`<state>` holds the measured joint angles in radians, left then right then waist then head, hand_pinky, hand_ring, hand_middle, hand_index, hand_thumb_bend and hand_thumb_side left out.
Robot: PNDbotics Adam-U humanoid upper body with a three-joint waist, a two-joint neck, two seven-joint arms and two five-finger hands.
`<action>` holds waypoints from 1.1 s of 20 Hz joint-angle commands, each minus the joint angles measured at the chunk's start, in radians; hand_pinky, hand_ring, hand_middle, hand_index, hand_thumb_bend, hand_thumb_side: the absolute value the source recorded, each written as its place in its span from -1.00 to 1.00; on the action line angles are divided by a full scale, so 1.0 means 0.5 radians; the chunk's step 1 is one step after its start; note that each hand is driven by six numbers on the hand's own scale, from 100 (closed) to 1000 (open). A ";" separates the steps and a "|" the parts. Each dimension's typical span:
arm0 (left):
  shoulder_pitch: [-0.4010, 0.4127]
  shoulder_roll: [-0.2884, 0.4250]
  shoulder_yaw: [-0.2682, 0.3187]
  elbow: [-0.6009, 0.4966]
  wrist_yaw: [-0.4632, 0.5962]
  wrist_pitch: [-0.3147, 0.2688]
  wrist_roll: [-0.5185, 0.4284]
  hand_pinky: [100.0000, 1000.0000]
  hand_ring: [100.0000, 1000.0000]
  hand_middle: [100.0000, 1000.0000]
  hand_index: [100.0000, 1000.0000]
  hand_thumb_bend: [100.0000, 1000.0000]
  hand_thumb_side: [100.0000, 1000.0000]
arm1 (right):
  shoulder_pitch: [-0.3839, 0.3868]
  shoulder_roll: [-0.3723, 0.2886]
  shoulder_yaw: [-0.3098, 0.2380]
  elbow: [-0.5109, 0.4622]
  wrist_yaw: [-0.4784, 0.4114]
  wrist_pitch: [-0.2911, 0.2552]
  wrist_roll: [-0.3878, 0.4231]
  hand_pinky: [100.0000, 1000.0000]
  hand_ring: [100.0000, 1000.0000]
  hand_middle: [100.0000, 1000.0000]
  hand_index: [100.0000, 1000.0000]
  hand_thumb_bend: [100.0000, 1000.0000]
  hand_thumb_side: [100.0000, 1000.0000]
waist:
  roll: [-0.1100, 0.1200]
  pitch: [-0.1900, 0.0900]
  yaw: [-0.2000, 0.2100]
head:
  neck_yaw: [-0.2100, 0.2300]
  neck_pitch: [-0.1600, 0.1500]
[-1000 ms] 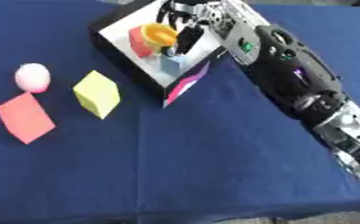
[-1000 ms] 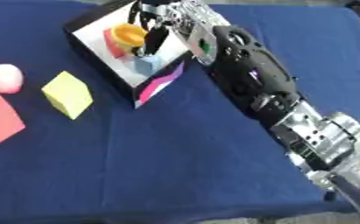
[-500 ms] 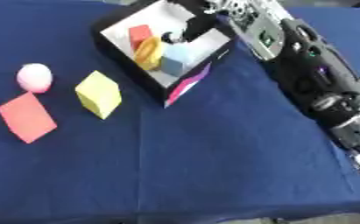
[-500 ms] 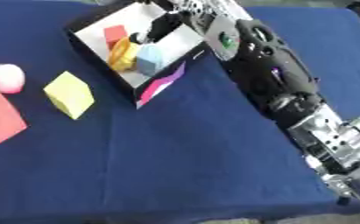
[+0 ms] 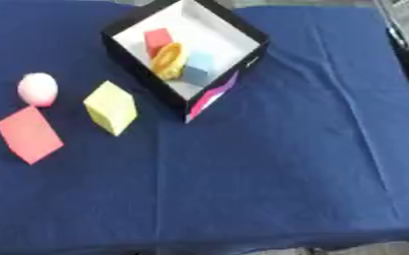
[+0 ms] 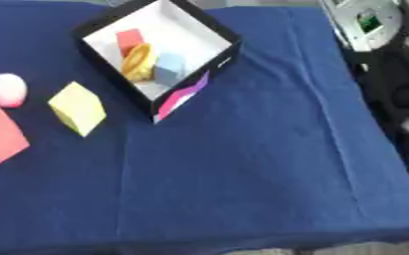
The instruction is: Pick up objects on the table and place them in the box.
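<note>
Hands show in neither view, so their state cannot be told; only the right arm (image 6: 390,74) edges in. Well left of it, the box (image 5: 242,30) holds a red block (image 5: 158,38), yellow ring (image 5: 167,61) and blue block (image 5: 199,67). Farther left on the worktop (image 5: 286,174) lie a yellow cube (image 5: 110,107), pink ball (image 5: 38,88) and red cube (image 5: 29,134).

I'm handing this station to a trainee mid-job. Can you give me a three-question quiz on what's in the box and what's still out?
1. True or false: the yellow ring lies inside the box.
2. Which is still on the blue tablecloth? A) light blue block B) pink ball C) yellow ring
3. Fill in: the yellow cube sits between the box and the ____ cube.

Key: 1 true; 2 B; 3 red.
</note>
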<state>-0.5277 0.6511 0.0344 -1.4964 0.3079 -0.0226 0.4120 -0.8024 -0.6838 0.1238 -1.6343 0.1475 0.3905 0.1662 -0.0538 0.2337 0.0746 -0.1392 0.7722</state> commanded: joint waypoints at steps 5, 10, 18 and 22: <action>-0.007 0.211 -0.004 -0.095 -0.159 -0.021 -0.086 0.59 0.65 0.68 0.80 -1.00 0.50 | 0.359 -0.121 -0.275 -0.083 -0.681 0.076 -0.701 0.54 0.74 0.50 0.64 -1.00 0.23 | 0.006 -0.068 -0.016 | 0.020 -0.004; -0.004 0.470 -0.135 -0.240 -0.731 0.093 -0.478 0.63 0.64 0.64 0.79 -1.00 0.22 | 0.507 -0.016 -0.326 -0.023 -1.006 -0.143 -1.079 0.60 0.82 0.59 0.78 -1.00 0.51 | 0.026 -0.055 -0.016 | 0.026 -0.004; 0.107 0.931 -0.388 -0.441 -0.799 0.602 -1.404 0.76 0.73 0.65 0.74 -0.81 0.67 | 0.583 0.071 -0.304 0.026 -1.003 -0.330 -1.029 0.56 0.79 0.56 0.79 -0.80 0.08 | 0.054 -0.045 -0.015 | 0.063 -0.004; 0.201 1.038 -0.469 -0.649 -0.814 0.688 -1.611 0.77 0.71 0.57 0.71 -0.64 0.74 | 0.579 0.086 -0.288 0.038 -1.013 -0.316 -1.017 0.56 0.78 0.55 0.78 -0.77 0.05 | 0.061 -0.041 -0.013 | 0.076 -0.004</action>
<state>-0.4210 1.1145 -0.2010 -1.7840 -0.0997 0.3088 -0.3622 -0.5007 -0.6208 -0.0155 -1.6100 -0.3540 0.2341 -0.3461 -0.0389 0.2337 0.0680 -0.1054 0.7723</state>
